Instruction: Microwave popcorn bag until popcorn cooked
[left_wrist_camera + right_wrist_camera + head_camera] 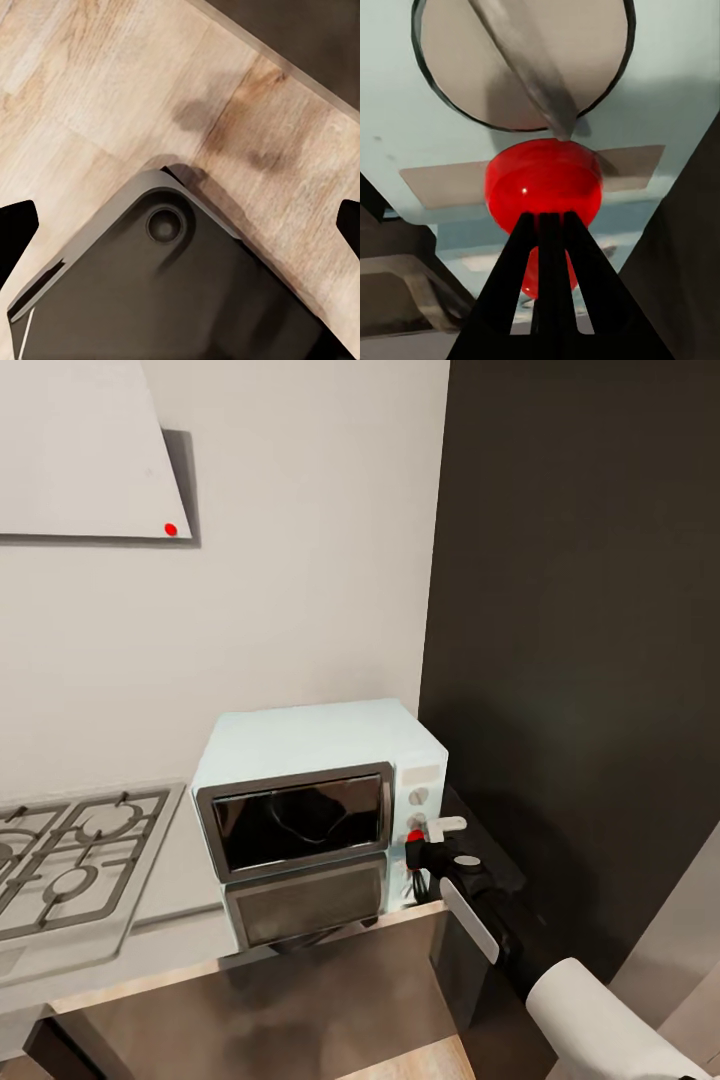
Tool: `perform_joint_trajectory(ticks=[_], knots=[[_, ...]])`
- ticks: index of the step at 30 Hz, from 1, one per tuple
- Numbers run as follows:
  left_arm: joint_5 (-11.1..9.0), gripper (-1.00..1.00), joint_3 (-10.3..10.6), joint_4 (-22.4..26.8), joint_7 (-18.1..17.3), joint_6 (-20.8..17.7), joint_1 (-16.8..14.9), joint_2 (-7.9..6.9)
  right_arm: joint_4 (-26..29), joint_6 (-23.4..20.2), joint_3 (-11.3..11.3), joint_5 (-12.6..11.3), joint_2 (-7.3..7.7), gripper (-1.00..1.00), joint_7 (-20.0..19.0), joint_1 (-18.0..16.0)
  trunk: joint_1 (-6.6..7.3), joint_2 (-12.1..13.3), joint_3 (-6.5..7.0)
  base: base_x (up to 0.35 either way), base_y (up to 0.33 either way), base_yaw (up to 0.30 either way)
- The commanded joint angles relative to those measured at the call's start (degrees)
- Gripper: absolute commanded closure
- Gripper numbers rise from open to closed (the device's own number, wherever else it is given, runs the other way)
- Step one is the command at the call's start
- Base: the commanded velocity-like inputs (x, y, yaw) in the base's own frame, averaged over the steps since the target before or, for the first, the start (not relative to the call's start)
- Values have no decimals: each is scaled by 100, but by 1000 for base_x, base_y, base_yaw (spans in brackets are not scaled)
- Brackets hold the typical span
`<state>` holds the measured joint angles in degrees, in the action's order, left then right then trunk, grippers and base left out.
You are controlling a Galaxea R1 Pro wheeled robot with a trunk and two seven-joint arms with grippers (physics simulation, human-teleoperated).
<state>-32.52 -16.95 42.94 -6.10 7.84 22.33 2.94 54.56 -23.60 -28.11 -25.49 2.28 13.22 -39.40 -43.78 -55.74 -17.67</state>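
The mint-blue microwave (320,800) stands on the grey metal countertop (300,1000) against the wall, its dark glass door closed. My right gripper (418,842) is at the white control panel on its right side, below the two knobs. In the right wrist view its fingers (549,247) are pressed together, shut, with their tips touching the red dot button (544,184) under a round knob (521,60). My left gripper (180,225) hangs open over the wood floor, with one fingertip (15,232) at each edge of the picture. The popcorn bag and the popcorn are hidden; the glass shows only dim shapes.
A gas hob (70,860) with grey grates lies on the worktop left of the microwave. A tall dark cabinet (580,660) rises close on the right. A white wall unit (80,450) with a red dot hangs upper left. My dark base (165,292) sits below the left gripper.
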Motion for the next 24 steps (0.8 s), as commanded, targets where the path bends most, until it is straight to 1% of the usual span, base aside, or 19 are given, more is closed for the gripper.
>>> perform_joint_trajectory(ticks=[1,6,11,24], knots=[[-61,-100,-19,4,-49,-9,0,5,10,-13,-28,-60,9,100,58,-6,-2,-6,-7,0,0,0],[-57,-100,-19,4,-49,-10,1,5,10,-13,-28,-61,6,100,58,-6,-2,-6,-7,5,0,0],[-21,-100,-5,4,-43,14,8,4,17,-13,-28,-60,9,100,58,-6,-2,-6,-7,130,0,0],[-24,-100,-10,4,-6,16,6,5,27,-13,-28,-58,10,100,58,-6,-2,-6,-7,5,0,0]])
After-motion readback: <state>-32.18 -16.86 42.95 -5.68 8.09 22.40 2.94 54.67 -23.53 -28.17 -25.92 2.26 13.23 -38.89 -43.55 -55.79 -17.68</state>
